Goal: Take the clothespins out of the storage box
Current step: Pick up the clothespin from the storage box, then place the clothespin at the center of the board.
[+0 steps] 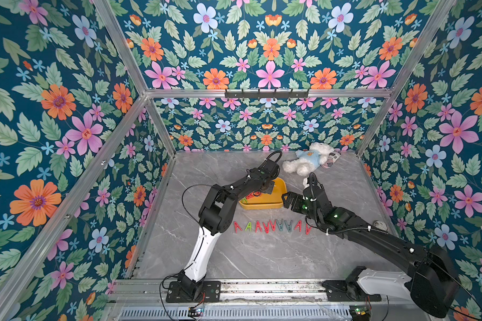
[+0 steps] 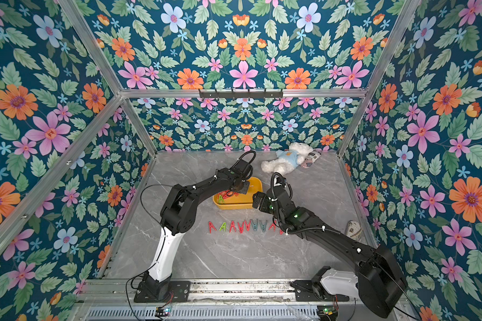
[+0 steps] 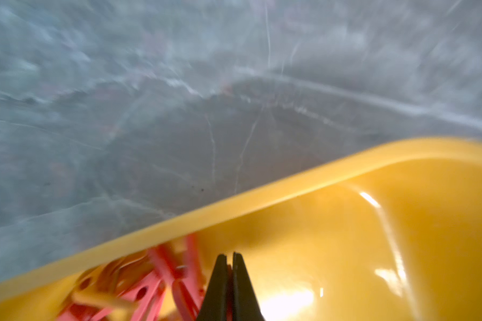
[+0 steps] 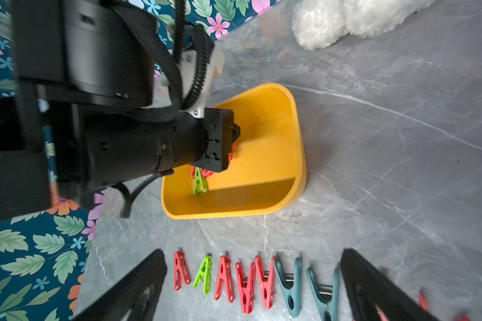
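Observation:
The yellow storage box [image 1: 262, 206] [image 2: 234, 206] sits mid-table. Inside it lie red clothespins [image 3: 150, 278] and a green one [image 4: 198, 182], piled at its left end. My left gripper [image 1: 267, 190] [image 3: 229, 254] reaches down into the box, and its jaws are shut on a thin red clothespin that shows between them. A row of several red, green and grey-blue clothespins [image 1: 272, 226] [image 4: 245, 280] lies on the table in front of the box. My right gripper [image 1: 285, 200] [image 4: 252, 251] hovers open by the box's right front corner, above the row, holding nothing.
A white plush bear [image 1: 308, 159] lies at the back right beside a small patterned item [image 1: 331, 159]. Another patterned object [image 1: 380, 225] rests near the right wall. Floral walls close in the grey marble table [image 1: 234, 258] on three sides.

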`<state>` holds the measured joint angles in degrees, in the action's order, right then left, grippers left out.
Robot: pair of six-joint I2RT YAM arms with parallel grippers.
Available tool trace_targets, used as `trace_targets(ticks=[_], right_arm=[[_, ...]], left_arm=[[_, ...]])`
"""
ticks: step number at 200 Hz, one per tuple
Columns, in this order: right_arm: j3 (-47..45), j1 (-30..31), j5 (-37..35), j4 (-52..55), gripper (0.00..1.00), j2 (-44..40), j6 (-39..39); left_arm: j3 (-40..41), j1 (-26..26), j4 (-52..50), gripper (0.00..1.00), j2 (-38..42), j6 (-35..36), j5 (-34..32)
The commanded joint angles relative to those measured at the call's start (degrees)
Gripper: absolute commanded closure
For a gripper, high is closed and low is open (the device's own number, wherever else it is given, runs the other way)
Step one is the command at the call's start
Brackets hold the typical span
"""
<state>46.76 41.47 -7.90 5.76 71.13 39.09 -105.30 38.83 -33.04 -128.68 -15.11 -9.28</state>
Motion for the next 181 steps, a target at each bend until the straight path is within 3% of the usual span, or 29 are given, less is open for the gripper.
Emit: trace_targets(ticks=[1,63,181], right_arm=[[1.0,0.1,0.3,-1.8,0.01,1.0,-1.1],[3.0,0.0,3.4,-4.4,0.01,4.0,-3.4],[3.6,0.8,12.2,-9.4,0.01,7.1,-5.0]], left_arm=[[0.5,0.0,-1.1,1.00,3.3,-3.5,-1.5],[7.6,0.0,-2.5,1.00,14.7,-11.3,-0.7],[43.5,6.3,1.8,1.00,43.2,-27.8,-3.7]])
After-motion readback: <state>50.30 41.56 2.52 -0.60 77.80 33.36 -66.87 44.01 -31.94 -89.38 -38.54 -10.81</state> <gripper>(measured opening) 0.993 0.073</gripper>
